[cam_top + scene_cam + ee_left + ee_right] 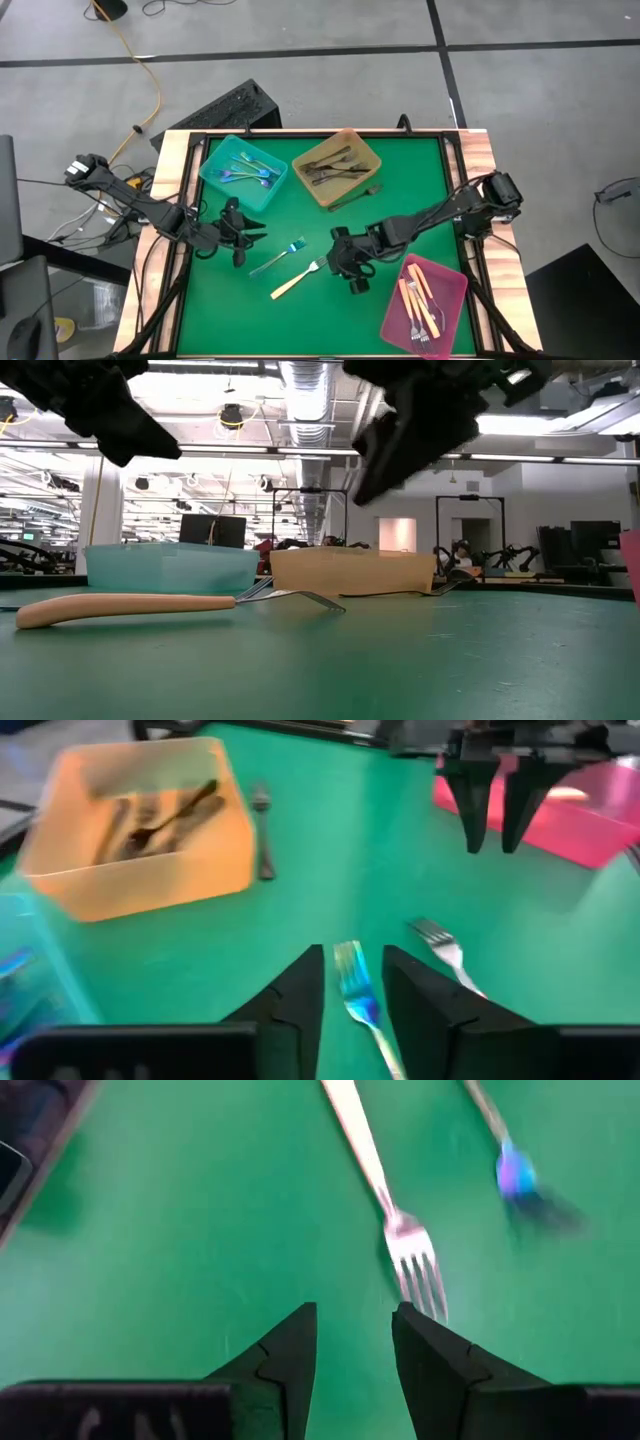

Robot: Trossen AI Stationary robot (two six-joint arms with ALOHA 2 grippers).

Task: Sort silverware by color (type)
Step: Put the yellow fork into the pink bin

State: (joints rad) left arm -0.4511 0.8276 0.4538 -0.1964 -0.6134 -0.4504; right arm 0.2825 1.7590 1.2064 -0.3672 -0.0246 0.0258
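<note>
Two forks lie flat on the green mat: an iridescent blue fork (pixel 279 256) and a cream-handled fork (pixel 298 279), tines toward the right gripper. My left gripper (pixel 247 235) hangs open above the mat at the blue fork's handle end; in its wrist view the blue fork (pixel 357 992) shows between the open fingers (pixel 352 955). My right gripper (pixel 346 264) is open and raised just right of the cream fork's tines (pixel 414 1265). The teal tray (pixel 213 178) holds blue utensils, the amber tray (pixel 372 161) dark grey ones, the pink tray (pixel 452 287) cream ones.
One dark grey fork (pixel 357 195) lies on the mat against the amber tray's near right side. The teal and amber trays stand along the far edge, the pink tray at the near right corner. A black frame edges the mat.
</note>
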